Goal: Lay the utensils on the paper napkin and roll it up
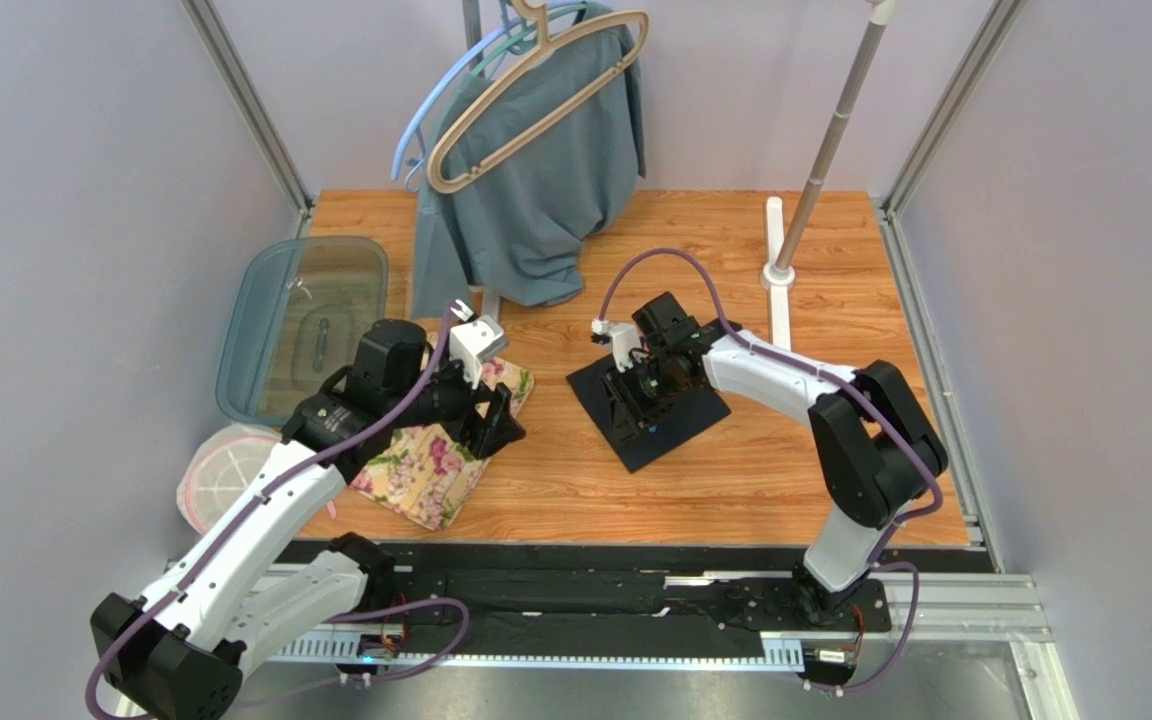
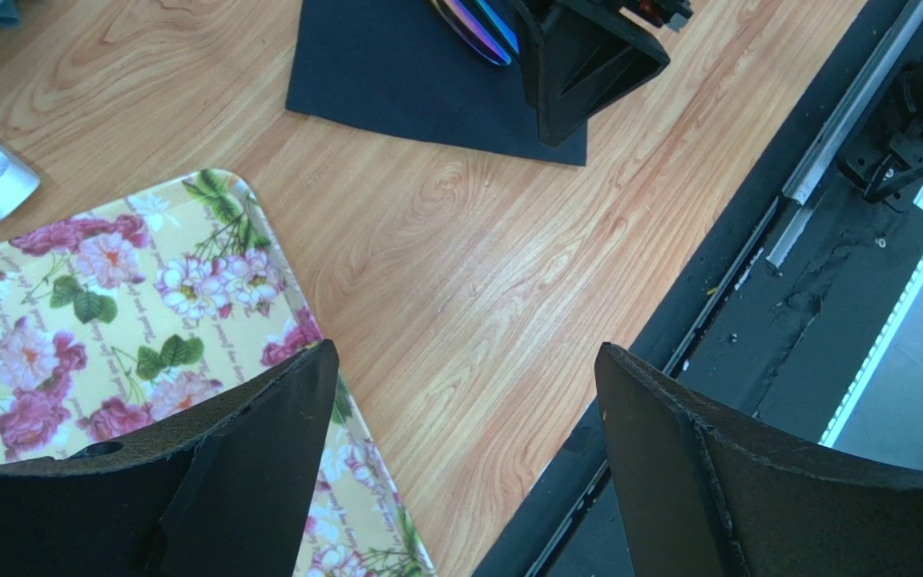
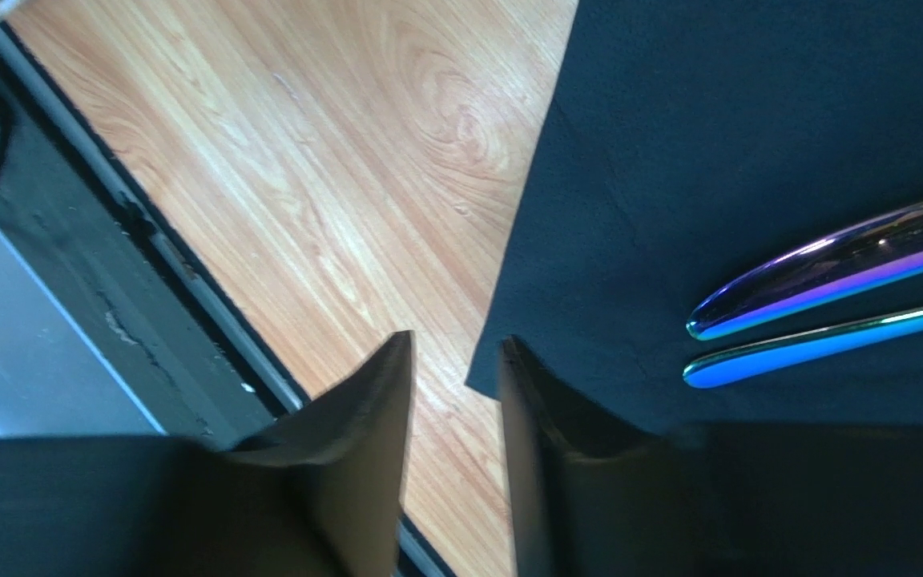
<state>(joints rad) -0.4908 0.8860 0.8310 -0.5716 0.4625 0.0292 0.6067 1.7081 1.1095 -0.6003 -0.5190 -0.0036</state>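
The black paper napkin (image 1: 615, 425) lies on the wooden table, right of centre. It also shows in the right wrist view (image 3: 731, 132) and the left wrist view (image 2: 394, 72). Two iridescent utensils (image 3: 834, 259) lie side by side on it, and their ends show in the left wrist view (image 2: 476, 24). My right gripper (image 3: 457, 351) hangs low over the napkin's near corner. Its jaws are only narrowly apart with bare wood between them, and they hold nothing. My left gripper (image 2: 466, 361) is wide open and empty over the edge of the floral mat (image 2: 105, 301).
The floral mat (image 1: 425, 477) lies left of the napkin. A grey-teal garment (image 1: 537, 180) hangs on hangers at the back. A clear tub (image 1: 297, 323) and a pink-rimmed round container (image 1: 222, 477) sit at far left. A pole stand (image 1: 823, 150) rises at back right. A black rail (image 1: 612, 578) runs along the front edge.
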